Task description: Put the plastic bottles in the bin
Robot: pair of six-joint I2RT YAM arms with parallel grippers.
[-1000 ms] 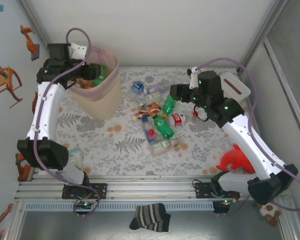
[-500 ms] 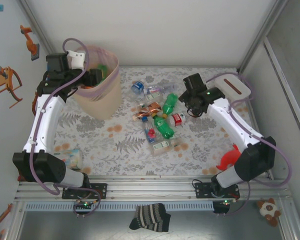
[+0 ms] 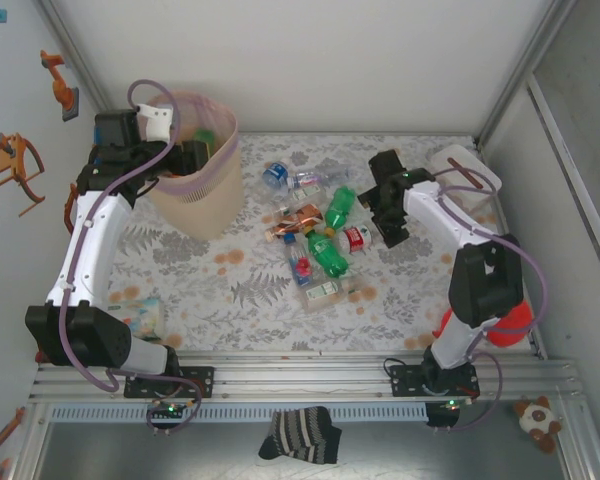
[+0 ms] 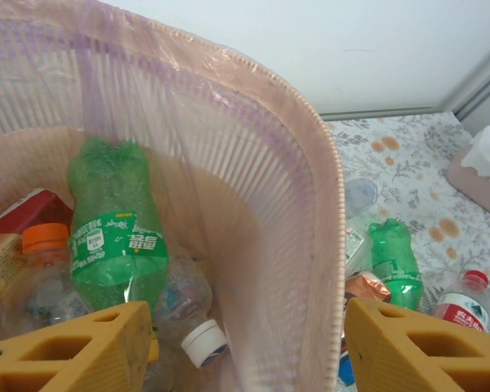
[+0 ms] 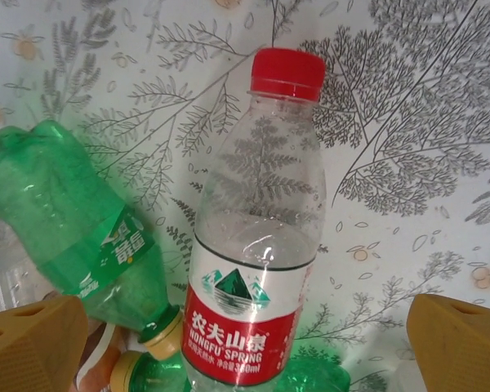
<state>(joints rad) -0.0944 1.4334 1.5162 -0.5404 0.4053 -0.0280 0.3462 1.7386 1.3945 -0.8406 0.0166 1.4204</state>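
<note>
Counter (image 3: pixel 250 300): fern-print cloth. The loose plastic bottles (image 3: pixel 315 235) lie on it in 1 heap at mid-counter, well apart from the bin.
Bin (image 3: pixel 215 205): stands upright at the far left. It already holds several bottles, among them a green one (image 4: pixel 114 229) leaning on the inner wall.
Left jaws: about half open, astride the bin's rim with 1 finger (image 4: pixel 73 351) inside and 1 outside. They appear to hold nothing.
Right jaws: spread fully wide and empty, hanging straight above the clear bottle with 1 finger (image 5: pixel 33 343) on each side of it.
Clear bottle (image 5: pixel 253 245): the likely pick. It lies flat at the heap's right edge, body uncrushed, with a red label at the wrist end.
- I'd descend straight and close across the body just above the label.
- The body is round and smooth and may squirt out if it is caught off-centre.
Green bottle (image 5: pixel 73 220): crushed. Its neck end lies just beside the clear bottle's label.
- The left finger should come down in the bare cloth further up, or it may pinch both bottles.
Red cap (image 5: pixel 287 72): points away from the wrist and lies on bare cloth. It is too small to grip, so leave it alone.
</note>
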